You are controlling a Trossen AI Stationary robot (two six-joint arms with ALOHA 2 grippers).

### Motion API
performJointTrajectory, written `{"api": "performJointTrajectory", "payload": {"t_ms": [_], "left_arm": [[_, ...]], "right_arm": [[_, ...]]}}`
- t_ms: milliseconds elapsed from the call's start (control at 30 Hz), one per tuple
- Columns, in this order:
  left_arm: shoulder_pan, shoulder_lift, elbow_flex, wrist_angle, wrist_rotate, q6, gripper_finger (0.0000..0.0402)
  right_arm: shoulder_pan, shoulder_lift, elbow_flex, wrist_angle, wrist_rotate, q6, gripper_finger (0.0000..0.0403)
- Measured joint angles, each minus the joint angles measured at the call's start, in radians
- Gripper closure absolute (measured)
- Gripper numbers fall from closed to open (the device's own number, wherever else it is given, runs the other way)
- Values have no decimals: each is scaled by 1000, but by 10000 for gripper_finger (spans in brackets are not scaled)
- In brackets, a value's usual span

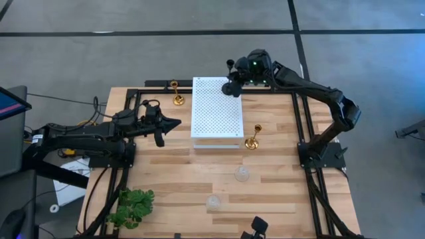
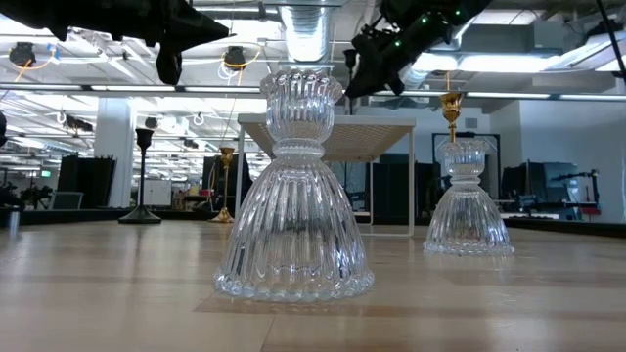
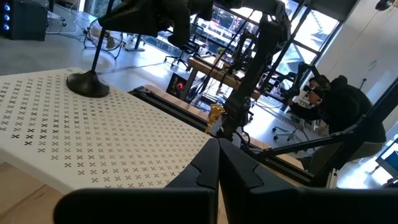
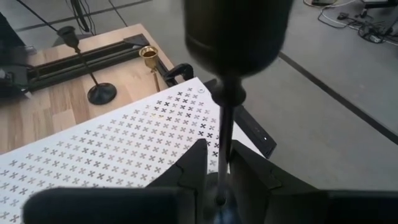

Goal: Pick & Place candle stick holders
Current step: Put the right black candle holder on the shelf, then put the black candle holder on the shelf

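High view with low and wrist views: my right gripper [image 4: 218, 163] is at the far right corner of the white perforated board [image 1: 216, 113], its jaws either side of the thin stem of a tall black candle holder [image 3: 87, 84] whose round base sits on that corner; in the right wrist view I see a sliver of gap on each side of the stem, so I read the jaws as released. My left gripper [image 1: 174, 123] hovers above the desk [image 1: 172, 172] just left of the board, jaws clenched on nothing. The second black holder [image 4: 101, 93] stands on the desk at the far left, with one gold holder [image 1: 177, 99] just off the board's far left corner. The other gold holder [image 1: 252, 141] stands beside the board's near right corner. Two clear glass holders [image 1: 242, 174] [image 1: 212, 202] stand upright and apart on the near part of the desk. A green plant [image 1: 133, 207] lies at the near left corner
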Motion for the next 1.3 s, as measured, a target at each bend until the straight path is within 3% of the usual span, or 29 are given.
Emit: {"api": "performJointTrajectory", "payload": {"t_ms": [433,867,1000,1300], "left_arm": [[0,0,0,0,0,0,398],[0,0,0,0,0,0,398],[0,0,0,0,0,0,398],[0,0,0,0,0,0,398]], "right_arm": [[1,-3,0,-3,0,-10,335],[1,-6,0,-26,1,-29,178],[-1,-10,47,-131,4,-60,160],[-1,-11,218,-411,5,-114,159]]}}
